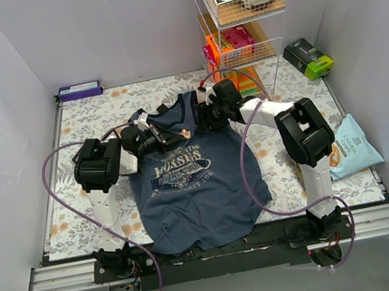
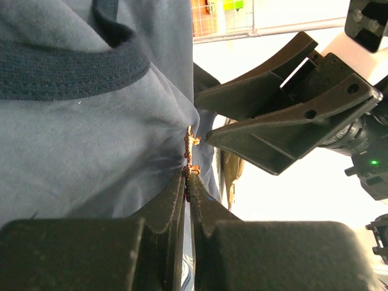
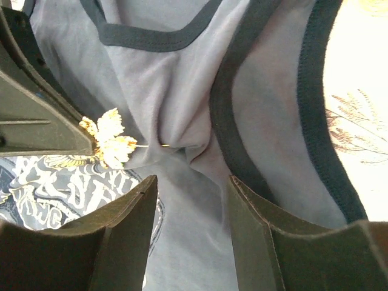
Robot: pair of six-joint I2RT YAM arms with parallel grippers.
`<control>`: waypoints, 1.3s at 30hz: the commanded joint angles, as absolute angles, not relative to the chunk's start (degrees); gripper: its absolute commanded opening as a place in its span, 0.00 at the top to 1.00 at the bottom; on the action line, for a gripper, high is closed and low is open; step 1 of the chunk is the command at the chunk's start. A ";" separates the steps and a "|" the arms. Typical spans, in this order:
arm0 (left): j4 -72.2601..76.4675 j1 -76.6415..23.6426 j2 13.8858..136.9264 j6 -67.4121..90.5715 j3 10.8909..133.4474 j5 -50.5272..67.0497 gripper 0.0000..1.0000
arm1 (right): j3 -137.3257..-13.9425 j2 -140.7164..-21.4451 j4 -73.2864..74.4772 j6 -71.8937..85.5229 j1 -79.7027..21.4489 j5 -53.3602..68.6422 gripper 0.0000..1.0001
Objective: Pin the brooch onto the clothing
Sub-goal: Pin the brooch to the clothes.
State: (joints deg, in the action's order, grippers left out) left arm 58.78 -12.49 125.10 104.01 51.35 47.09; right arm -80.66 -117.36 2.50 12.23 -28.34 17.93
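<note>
1. Clothing (image 1: 200, 197): navy tank top spread flat on the floral table cover (image 1: 283, 175), neck away from the arm bases. Thin, limp knit with thicker ribbed trim (image 3: 221, 115). Risk: nothing holds it taut, so it may bunch and drag with the pin instead of being pierced.
2. Right gripper (image 3: 191, 203): jaws wide apart, empty, over a puckered fold (image 3: 188, 148). Hard, smooth dark fingers. Risk: closing off-centre grabs the trim or misses the fold.
3. Left gripper (image 2: 189, 182): clamped on the brooch's edge. Risk: a narrow hold on slick metal, so it may twist or slip.
4. Brooch (image 3: 109, 138): gold, jagged leaf shape, on the upper chest above the print.
5. Pin (image 3: 156, 145): fine wire, tip lost in the fold. Cannot tell whether it has gone through. Risk: it may bend or skate along the cloth.
</note>
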 commanded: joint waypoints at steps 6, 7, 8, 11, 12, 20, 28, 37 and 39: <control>69.08 -10.72 127.35 109.42 52.03 53.70 1.00 | -82.44 -119.18 -1.14 12.92 -26.19 18.37 0.43; 69.95 -10.72 127.79 109.86 51.94 53.79 1.00 | -82.53 -119.79 -1.32 12.83 -26.19 18.37 0.43; 70.31 -10.64 128.05 110.21 52.12 53.96 1.00 | -82.53 -119.97 -1.49 12.92 -26.19 18.37 0.43; 72.33 -10.72 129.37 111.88 52.30 54.40 1.00 | -82.88 -120.76 -2.02 12.92 -26.19 18.28 0.43; 72.94 -10.72 129.72 112.41 52.38 54.40 1.00 | -82.88 -121.11 -2.28 12.92 -26.19 18.02 0.43; 74.00 -10.72 129.73 112.85 52.47 54.93 1.00 | -84.81 -124.10 -1.59 12.92 -26.19 15.04 0.61; 74.09 -10.63 129.11 112.68 52.47 55.20 1.00 | -83.32 -123.84 1.93 12.04 -26.19 5.02 0.79; 74.88 -10.28 128.50 113.29 51.68 55.46 1.00 | -83.49 -123.93 4.66 11.43 -26.19 -2.54 0.83; 75.06 -9.93 128.23 113.47 51.50 55.46 1.00 | -83.67 -124.01 5.44 11.42 -26.19 -4.21 0.83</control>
